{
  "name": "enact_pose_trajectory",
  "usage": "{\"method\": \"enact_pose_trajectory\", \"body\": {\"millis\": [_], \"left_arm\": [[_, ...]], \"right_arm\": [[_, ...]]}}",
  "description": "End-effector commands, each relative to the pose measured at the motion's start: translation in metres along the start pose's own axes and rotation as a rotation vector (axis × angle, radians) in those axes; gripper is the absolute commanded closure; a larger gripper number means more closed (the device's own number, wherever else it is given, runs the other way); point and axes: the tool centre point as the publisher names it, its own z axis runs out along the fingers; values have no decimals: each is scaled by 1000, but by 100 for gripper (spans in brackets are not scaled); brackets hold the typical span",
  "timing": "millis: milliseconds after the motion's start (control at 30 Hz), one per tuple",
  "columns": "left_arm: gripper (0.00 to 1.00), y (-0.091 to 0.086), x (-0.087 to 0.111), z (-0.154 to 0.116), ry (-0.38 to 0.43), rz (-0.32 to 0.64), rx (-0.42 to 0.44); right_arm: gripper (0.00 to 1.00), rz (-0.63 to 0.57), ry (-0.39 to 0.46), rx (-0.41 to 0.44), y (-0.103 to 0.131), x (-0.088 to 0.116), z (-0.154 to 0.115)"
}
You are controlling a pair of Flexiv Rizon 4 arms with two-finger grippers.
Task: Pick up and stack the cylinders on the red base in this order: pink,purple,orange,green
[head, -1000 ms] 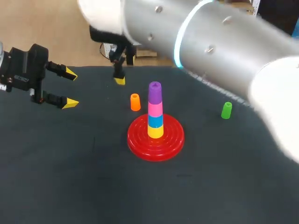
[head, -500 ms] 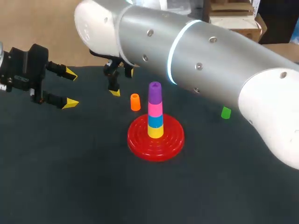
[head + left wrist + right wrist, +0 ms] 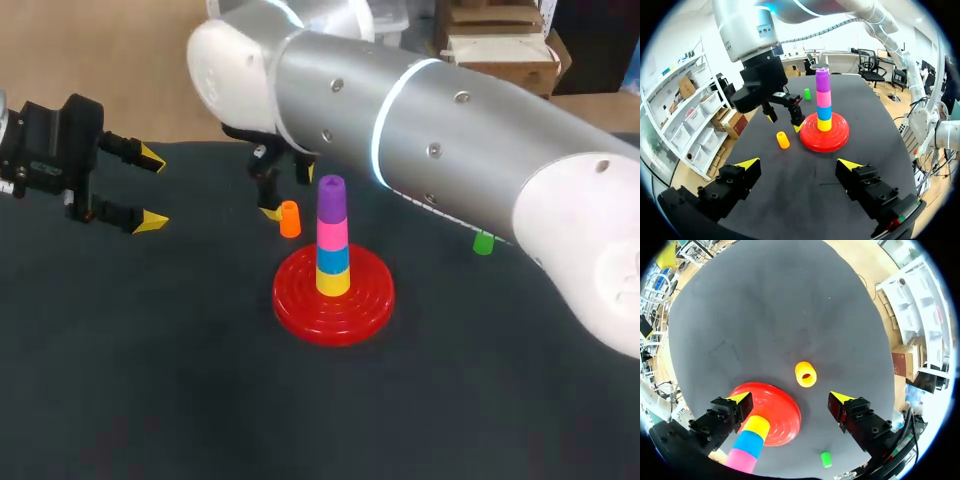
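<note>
Head view: red base [image 3: 300, 303] mid-table, carrying a stack of yellow cylinder [image 3: 333, 281], blue cylinder [image 3: 333, 258], pink cylinder [image 3: 333, 232] and purple cylinder [image 3: 332, 197] on top. Orange cylinder [image 3: 290, 219] upright on the table [image 3: 150, 380], just beside the base. Green cylinder [image 3: 483, 242] well apart, partly hidden by the right arm [image 3: 430, 130]. Right gripper [image 3: 286, 195] just above the orange cylinder, jaws spread, empty. Left gripper [image 3: 152, 189] near the table's left edge, jaws wide, empty

Left wrist view: own fingers wide apart, nothing between them

Right wrist view: orange cylinder lies ahead of the spread fingers, untouched; base beside one finger
</note>
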Motion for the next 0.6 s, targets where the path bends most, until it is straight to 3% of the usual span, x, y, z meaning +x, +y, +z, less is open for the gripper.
{"method": "enact_pose_trajectory", "body": {"millis": [33, 233, 600], "left_arm": [[0, 0, 1, 0, 1, 2, -1], [0, 0, 1, 0, 1, 2, -1], [0, 0, 1, 0, 1, 2, -1]], "right_arm": [[0, -8, 135, -236, -10, -15, 0], [0, -21, 139, -239, -13, -23, 7], [0, -13, 160, -239, -15, -22, 18]]}}
